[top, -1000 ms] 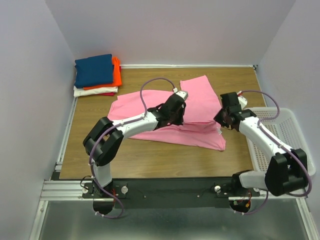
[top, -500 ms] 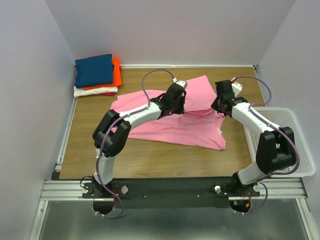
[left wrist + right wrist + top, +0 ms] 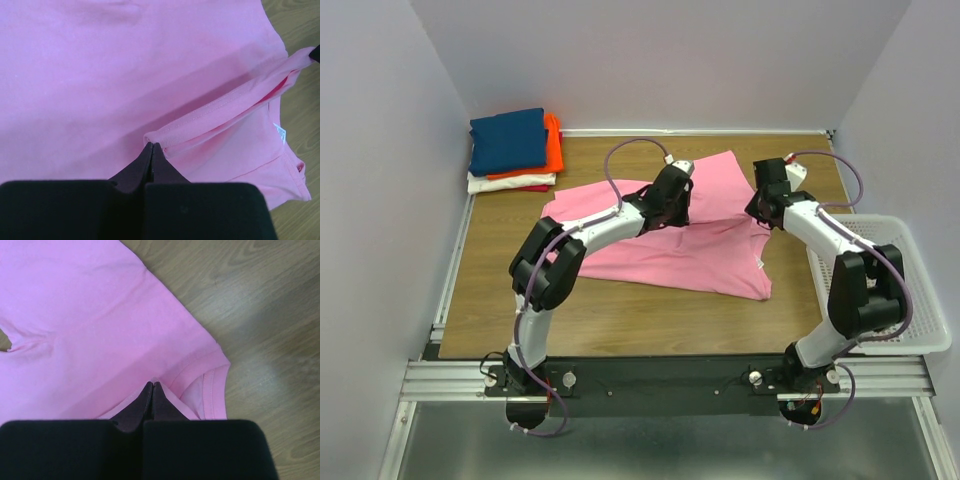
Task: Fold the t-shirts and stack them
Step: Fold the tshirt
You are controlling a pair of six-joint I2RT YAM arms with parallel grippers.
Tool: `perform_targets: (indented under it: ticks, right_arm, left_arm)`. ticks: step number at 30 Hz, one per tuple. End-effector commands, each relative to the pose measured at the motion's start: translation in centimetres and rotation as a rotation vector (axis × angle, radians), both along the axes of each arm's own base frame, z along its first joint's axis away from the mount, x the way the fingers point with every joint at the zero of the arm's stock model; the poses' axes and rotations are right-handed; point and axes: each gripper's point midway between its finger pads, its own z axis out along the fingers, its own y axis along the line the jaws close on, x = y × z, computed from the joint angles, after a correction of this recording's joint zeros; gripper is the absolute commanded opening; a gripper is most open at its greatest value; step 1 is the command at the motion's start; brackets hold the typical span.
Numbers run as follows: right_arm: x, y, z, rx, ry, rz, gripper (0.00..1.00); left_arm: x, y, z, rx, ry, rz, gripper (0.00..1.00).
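There is one pink t-shirt (image 3: 670, 255) lying unfolded in the middle of the surface (image 3: 559, 313). A stack of four folded t-shirts sits in the far left corner: navy t-shirt (image 3: 508, 140) on top, then orange t-shirt (image 3: 552, 150), white t-shirt (image 3: 485, 184) and red t-shirt (image 3: 535, 188) at the bottom. One white mesh basket (image 3: 920, 300) stands at the right edge. The pink t-shirt's long axis runs left to right, tilting nearer toward the right, with its far right part drawn up into a raised fold between the two claws. The left arm bends at a near elbow and reaches far and rightward over the cloth. Its left claw (image 3: 151, 147) has its tips pressed together, pinching a hemmed edge of the pink t-shirt. The right arm bends above the basket and reaches far and leftward. Its right claw (image 3: 152, 385) is likewise closed, gripping the pink t-shirt's edge beside the neck opening.
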Motion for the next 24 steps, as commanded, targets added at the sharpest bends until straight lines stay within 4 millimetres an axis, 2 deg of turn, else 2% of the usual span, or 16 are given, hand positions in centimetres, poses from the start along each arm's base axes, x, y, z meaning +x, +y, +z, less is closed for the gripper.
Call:
perform_targets:
  ticks: [1,4,5,7,8,12,15,16,17,18,19,20,21,22,23,24]
  right_arm:
    - [1.8,-0.7,0.2,-0.029,-0.026,-0.009,0.00]
    - [2.3,-0.6,-0.3,-0.033,-0.013,0.007,0.02]
    - [2.4,-0.5,-0.5,-0.035,-0.011,0.012,0.05]
    - [2.9,-0.3,-0.5,-0.032,-0.012,0.029,0.20]
    - [3.2,-0.1,-0.5,-0.028,-0.010,0.041,0.36]
    - [3.6,0.3,-0.1,-0.018,-0.018,0.069,0.69]
    - [3.4,1.3,1.3,0.025,-0.045,0.108,0.70]
    - [2.9,1.5,1.1,0.041,-0.039,0.118,0.70]
    - [2.5,1.9,1.1,0.060,-0.039,0.130,0.70]
    - [2.0,2.7,1.8,0.098,-0.055,0.163,0.70]
    - [1.6,3.4,1.7,0.113,-0.054,0.185,0.69]
    - [0.6,4.3,1.0,0.123,-0.037,0.207,0.69]
    - [0.1,4.8,1.3,0.132,-0.047,0.211,0.68]
    - [-0.4,5.4,1.2,0.136,-0.046,0.223,0.68]
    - [-1.5,6.5,0.3,0.135,-0.029,0.240,0.68]
    - [-2.1,7.3,0.1,0.137,-0.026,0.254,0.68]
  left_arm:
    - [1.2,0.6,-0.5,0.018,0.003,0.041,0.00]
    - [1.5,0.7,-0.8,0.014,0.004,0.042,0.00]
    - [1.7,0.7,-0.6,0.013,0.001,0.046,0.03]
    - [2.0,1.0,-0.4,0.011,-0.005,0.052,0.15]
    - [2.4,1.3,0.0,0.008,-0.011,0.062,0.21]
    - [3.8,3.7,1.7,-0.006,-0.025,0.120,0.34]
    - [4.4,7.2,3.2,-0.015,-0.041,0.204,0.35]
    - [4.4,8.1,3.6,-0.025,-0.037,0.240,0.35]
    - [3.8,9.6,3.7,-0.018,-0.034,0.277,0.35]
    - [4.0,11.3,3.6,-0.023,-0.025,0.323,0.34]
    - [3.0,12.6,2.0,-0.006,0.010,0.350,0.33]
    - [2.6,13.6,2.8,-0.036,0.010,0.390,0.32]
    - [2.7,14.8,2.7,-0.049,0.010,0.421,0.31]
    - [1.6,16.2,0.9,-0.029,0.044,0.447,0.32]
    - [1.4,16.8,1.7,-0.062,0.030,0.474,0.32]
    - [1.0,17.5,1.4,-0.067,0.034,0.485,0.31]
